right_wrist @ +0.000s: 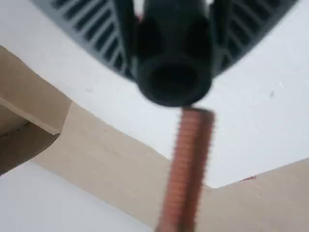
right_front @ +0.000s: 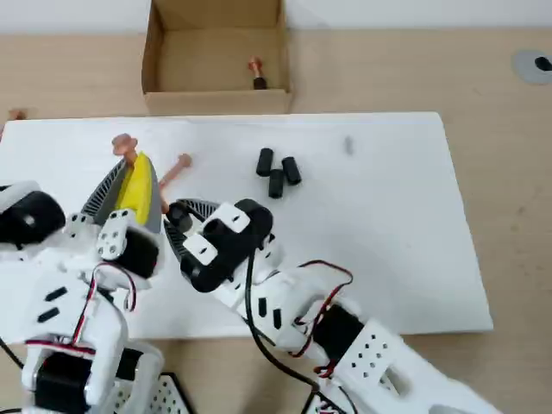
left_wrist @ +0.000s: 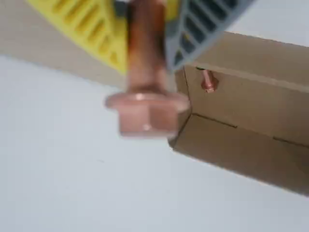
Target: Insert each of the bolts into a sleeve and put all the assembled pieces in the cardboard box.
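Arms stand side by side at the near edge of a wooden table (right_front: 509, 172). A white mat (right_front: 388, 241) covers the middle of the table.

The left claw (right_front: 125, 161), with one yellow finger and one grey finger, is clenched on the shaft of a copper bolt (left_wrist: 145, 106). The flanged hex head sticks out past the fingertips and points toward the far edge, near the left side of the table.

The right claw (right_front: 178, 216) is just beside the left one, toward the middle of the table. It grasps a black sleeve (right_wrist: 174, 72) between its grey fingers, and the sleeve's open bore faces outward.

A loose bolt (right_front: 175, 170) sits between the two claw tips. It appears to lie on the mat, though the blurred wrist view leaves that unsure. Its threaded end is close in front of the sleeve's bore, and its head is turned toward the far edge.

Three spare sleeves (right_front: 277, 172) are clustered close together on the mat, right of the claws and nearer the far edge.

An open cardboard box (right_front: 151, 60) stands at the far edge of the table, left of centre, just beside the mat. An assembled piece (right_front: 256, 73), a bolt seated in a black sleeve, lies inside by the box's right wall.
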`<control>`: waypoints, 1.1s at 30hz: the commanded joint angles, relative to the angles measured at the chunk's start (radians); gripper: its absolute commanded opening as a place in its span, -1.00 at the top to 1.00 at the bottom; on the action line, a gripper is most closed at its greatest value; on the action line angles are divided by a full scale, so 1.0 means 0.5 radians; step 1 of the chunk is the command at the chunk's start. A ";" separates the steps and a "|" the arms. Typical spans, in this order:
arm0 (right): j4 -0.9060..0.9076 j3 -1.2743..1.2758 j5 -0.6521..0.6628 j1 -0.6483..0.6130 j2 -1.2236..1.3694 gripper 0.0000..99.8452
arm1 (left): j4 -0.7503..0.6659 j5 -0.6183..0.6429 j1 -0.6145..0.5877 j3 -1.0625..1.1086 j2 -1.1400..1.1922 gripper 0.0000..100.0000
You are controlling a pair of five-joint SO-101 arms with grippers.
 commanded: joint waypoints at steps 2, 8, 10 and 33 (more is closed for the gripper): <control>-0.058 -0.023 -0.025 -0.026 -0.066 0.98 | -0.144 0.000 -0.012 0.077 0.017 0.98; -0.058 -0.017 -0.025 -0.026 -0.066 0.98 | -0.147 0.003 -0.012 0.058 0.017 0.98; -0.058 -0.011 -0.025 -0.026 -0.066 0.98 | -0.135 0.003 -0.015 -0.006 0.017 0.98; -0.046 -0.008 -0.236 -0.035 -0.048 0.98 | -0.098 0.242 -0.012 -0.077 -0.311 0.98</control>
